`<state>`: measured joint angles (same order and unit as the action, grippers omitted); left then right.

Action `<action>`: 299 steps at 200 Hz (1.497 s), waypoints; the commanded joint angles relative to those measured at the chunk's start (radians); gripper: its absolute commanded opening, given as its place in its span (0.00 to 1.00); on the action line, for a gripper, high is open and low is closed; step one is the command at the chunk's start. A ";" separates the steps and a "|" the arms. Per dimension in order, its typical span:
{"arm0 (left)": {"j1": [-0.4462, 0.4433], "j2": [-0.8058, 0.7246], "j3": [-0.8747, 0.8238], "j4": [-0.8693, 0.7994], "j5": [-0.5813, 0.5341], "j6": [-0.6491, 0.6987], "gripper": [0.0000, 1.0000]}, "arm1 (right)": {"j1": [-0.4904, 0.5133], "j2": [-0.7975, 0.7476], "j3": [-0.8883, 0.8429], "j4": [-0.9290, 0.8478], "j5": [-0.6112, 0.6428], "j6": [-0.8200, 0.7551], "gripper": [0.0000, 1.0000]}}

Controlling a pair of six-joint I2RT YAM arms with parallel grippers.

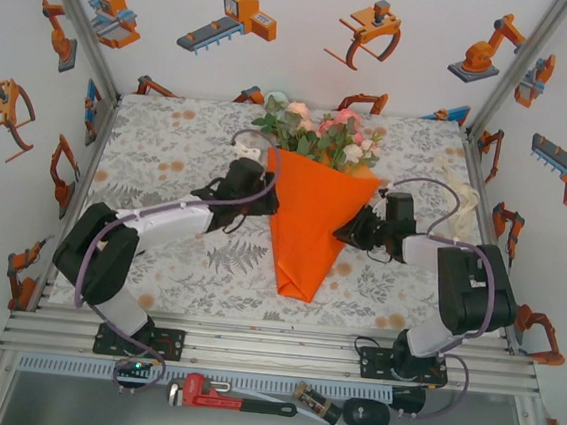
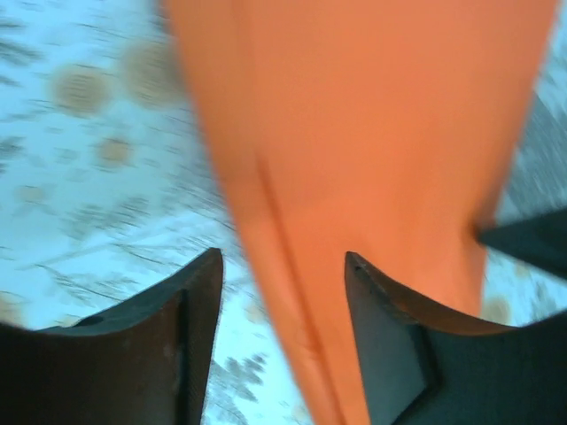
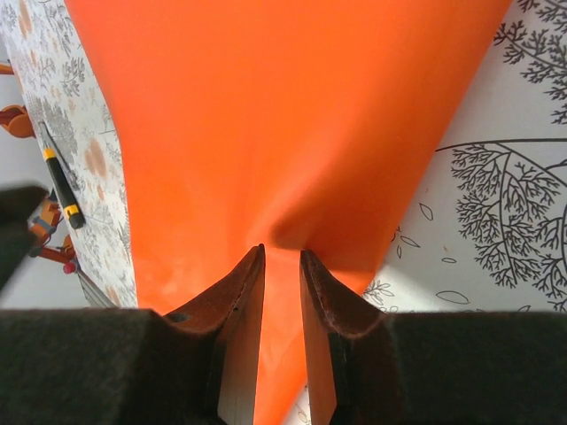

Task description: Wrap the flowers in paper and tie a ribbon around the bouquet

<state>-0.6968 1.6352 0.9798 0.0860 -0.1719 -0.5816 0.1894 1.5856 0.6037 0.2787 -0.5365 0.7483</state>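
Right gripper fingers nipped on a fold of tapered bright orange paper-cone bouquet | left gripper jaws apart astride cone's edge, holding nothing | bouquet flat mid grey floral tablecloth | judged light, floppy, crease-prone; grip narrow lower cone, not pink and cream blooms

The table is covered from edge to edge by a tablecloth printed with grey leaves and faded orange blooms. In the middle of it lies the bouquet, its pointed tip toward the near edge and its flowers toward the far wall. The cone of orange paper rests flat on the cloth. By the far right edge lies what looks like the cream ribbon, bunched up and well apart from the cone.
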 commanded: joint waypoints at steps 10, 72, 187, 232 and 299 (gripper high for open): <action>0.051 0.087 0.005 0.077 0.109 -0.087 0.65 | 0.021 0.007 0.033 0.031 -0.021 0.002 0.27; 0.049 0.140 -0.005 0.154 0.176 -0.111 0.67 | 0.054 0.052 0.084 -0.005 -0.036 -0.030 0.27; -0.225 -0.038 0.045 -0.067 0.436 0.208 0.61 | 0.102 0.101 0.142 -0.030 -0.033 -0.035 0.27; -0.300 0.063 0.048 -0.195 0.398 0.281 0.47 | 0.102 0.067 0.139 -0.038 -0.027 -0.023 0.27; -0.312 0.069 -0.073 -0.131 0.392 0.164 0.40 | 0.102 -0.180 0.042 -0.170 0.040 0.014 0.31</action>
<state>-1.0027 1.7214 0.9524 -0.0532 0.2108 -0.3664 0.2859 1.4925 0.7097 0.1608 -0.5289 0.7338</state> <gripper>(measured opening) 0.401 0.300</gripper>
